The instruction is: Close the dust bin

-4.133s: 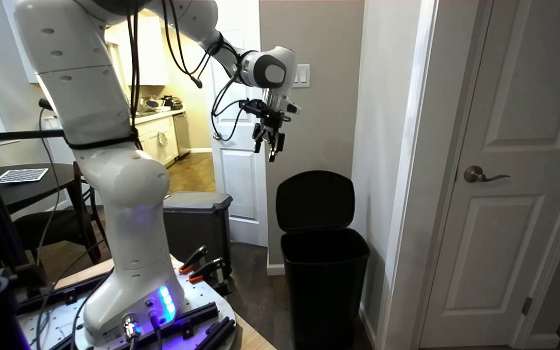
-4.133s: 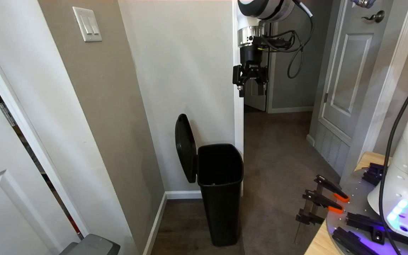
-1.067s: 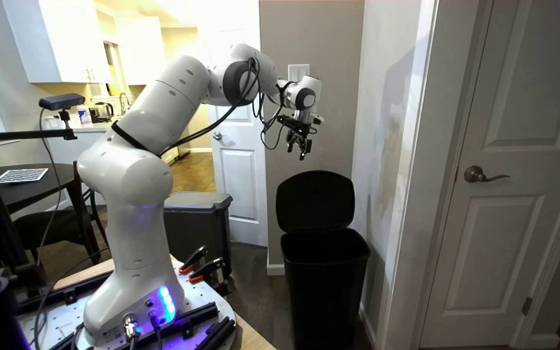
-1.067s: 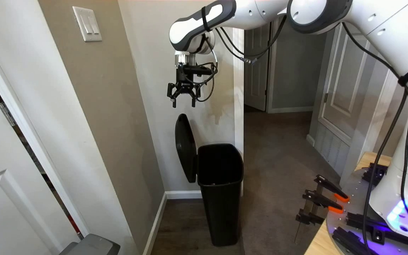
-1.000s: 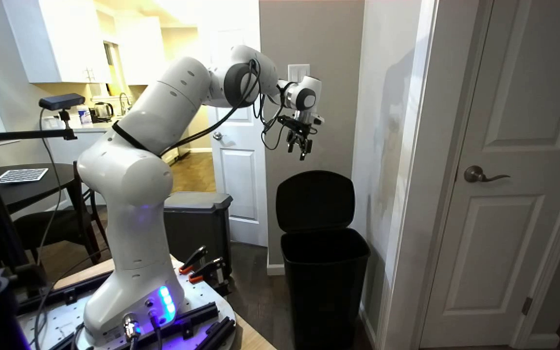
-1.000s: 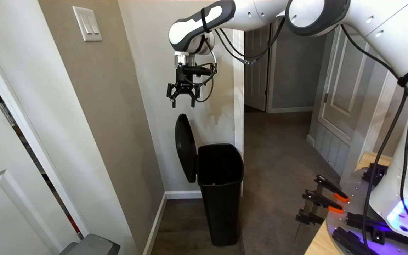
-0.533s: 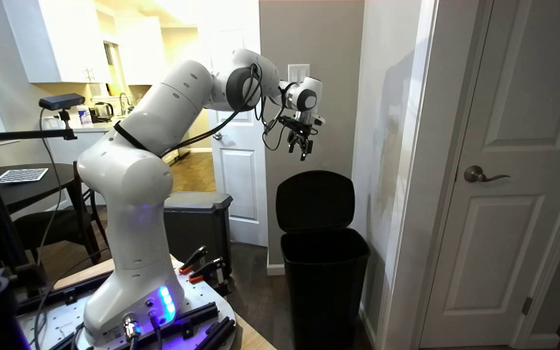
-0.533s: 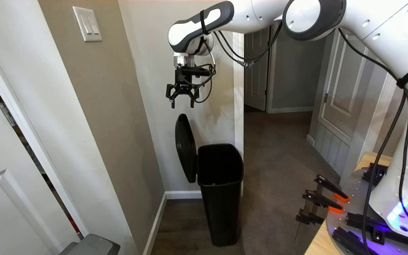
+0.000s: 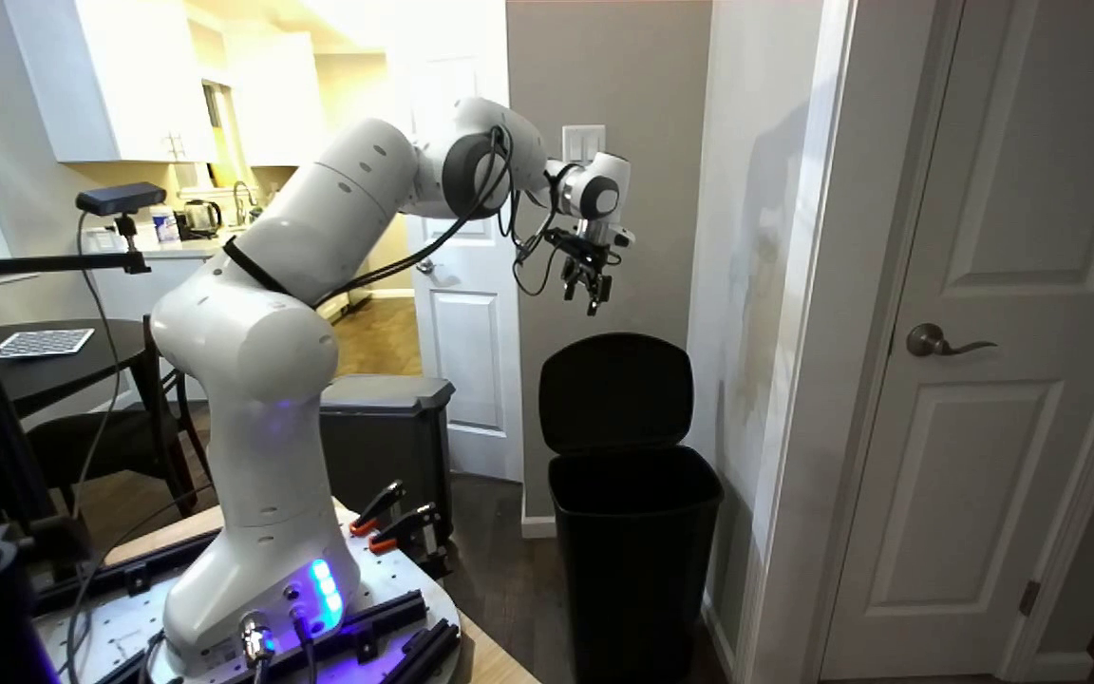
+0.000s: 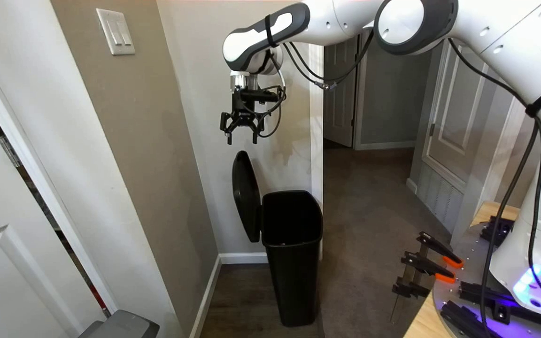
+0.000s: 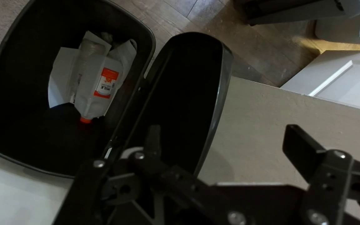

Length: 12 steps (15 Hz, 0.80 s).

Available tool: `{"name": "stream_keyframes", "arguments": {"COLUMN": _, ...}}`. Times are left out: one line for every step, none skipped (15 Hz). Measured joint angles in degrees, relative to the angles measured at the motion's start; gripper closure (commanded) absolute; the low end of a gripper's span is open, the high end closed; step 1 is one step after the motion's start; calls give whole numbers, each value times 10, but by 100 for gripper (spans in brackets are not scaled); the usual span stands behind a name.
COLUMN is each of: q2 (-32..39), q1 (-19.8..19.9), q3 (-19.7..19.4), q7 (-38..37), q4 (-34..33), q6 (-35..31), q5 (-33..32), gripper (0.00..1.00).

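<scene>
Black plastic dust bin (image 10: 294,267), open, well apart from the nearest edge of the wooden counter (image 10: 424,323). Its lid (image 10: 246,197) stands raised, so closing looks 0% done; swinging it down is left. Just above the lid, the empty gripper (image 10: 242,141) hangs, 2 fingers (image 11: 302,153) wide apart.

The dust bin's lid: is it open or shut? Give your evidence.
Open: the lid stands raised at one edge of the dust bin; the wrist view shows a milk jug inside.
</scene>
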<state>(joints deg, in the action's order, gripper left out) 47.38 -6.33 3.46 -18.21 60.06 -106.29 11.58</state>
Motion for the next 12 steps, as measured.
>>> {"name": "stream_keyframes", "arguments": {"q2": 6, "q1": 0, "q3": 0, "q7": 0, "q4": -5, "q6": -1, "q5": 0, "gripper": 0}}
{"name": "stream_keyframes", "arguments": {"q2": 13, "q1": 0, "q3": 0, "q7": 0, "q4": -12, "q6": -1, "q5": 0, "gripper": 0}}
{"name": "stream_keyframes", "arguments": {"q2": 22, "q1": 0, "q3": 0, "q7": 0, "q4": -20, "q6": -1, "q5": 0, "gripper": 0}}
{"name": "stream_keyframes", "arguments": {"q2": 32, "q1": 0, "q3": 0, "q7": 0, "q4": -30, "q6": -1, "q5": 0, "gripper": 0}}
{"name": "stream_keyframes", "arguments": {"q2": 43, "q1": 0, "q3": 0, "q7": 0, "q4": -41, "q6": -2, "q5": 0, "gripper": 0}}
{"name": "stream_keyframes", "arguments": {"q2": 54, "q1": 0, "q3": 0, "q7": 0, "q4": -52, "q6": -4, "q5": 0, "gripper": 0}}
{"name": "stream_keyframes", "arguments": {"q2": 65, "q1": 0, "q3": 0, "q7": 0, "q4": -64, "q6": -7, "q5": 0, "gripper": 0}}
{"name": "stream_keyframes", "arguments": {"q2": 77, "q1": 0, "q3": 0, "q7": 0, "q4": -77, "q6": -13, "q5": 0, "gripper": 0}}
{"name": "stream_keyframes", "arguments": {"q2": 89, "q1": -1, "q3": 1, "q7": -1, "q4": -89, "q6": -20, "q5": 0, "gripper": 0}}
{"name": "stream_keyframes", "arguments": {"q2": 100, "q1": -1, "q3": 1, "q7": -3, "q4": -101, "q6": -26, "q5": 0, "gripper": 0}}
{"name": "stream_keyframes", "arguments": {"q2": 111, "q1": -2, "q3": 2, "q7": -6, "q4": -113, "q6": -31, "q5": 0, "gripper": 0}}
{"name": "stream_keyframes", "arguments": {"q2": 121, "q1": -4, "q3": 2, "q7": -11, "q4": -124, "q6": -38, "q5": 0, "gripper": 0}}
